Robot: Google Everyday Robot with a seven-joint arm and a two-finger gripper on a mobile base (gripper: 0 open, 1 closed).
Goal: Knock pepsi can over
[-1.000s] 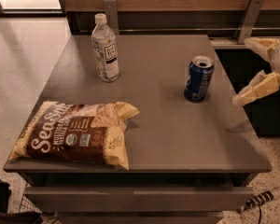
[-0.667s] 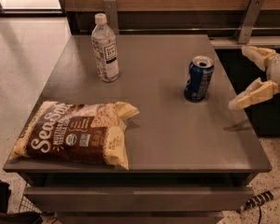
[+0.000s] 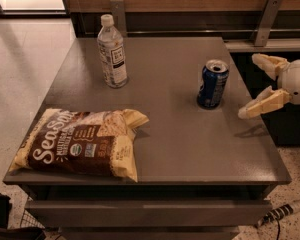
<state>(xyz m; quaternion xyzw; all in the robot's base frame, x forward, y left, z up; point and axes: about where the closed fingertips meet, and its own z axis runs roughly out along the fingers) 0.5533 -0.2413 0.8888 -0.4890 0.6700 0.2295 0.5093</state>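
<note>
Tool [image 3: 249, 87] spread wide, empty, right of upright pepsi can [image 3: 212, 84], not touching

Gripper [image 3: 248, 87] by table's [image 3: 180, 149] right edge, fingers spread; wrist cut off by right frame edge. Can [image 3: 212, 84] markings & bottle [image 3: 112, 51] label too blurred to read. Dark obj [image 3: 5, 219] bottom-left cut off, can't ID.

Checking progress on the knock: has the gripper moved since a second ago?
Yes. The gripper has shifted left, toward the can, which stands upright in the same spot on the table. Its fingers are open, not touching the can.
</note>
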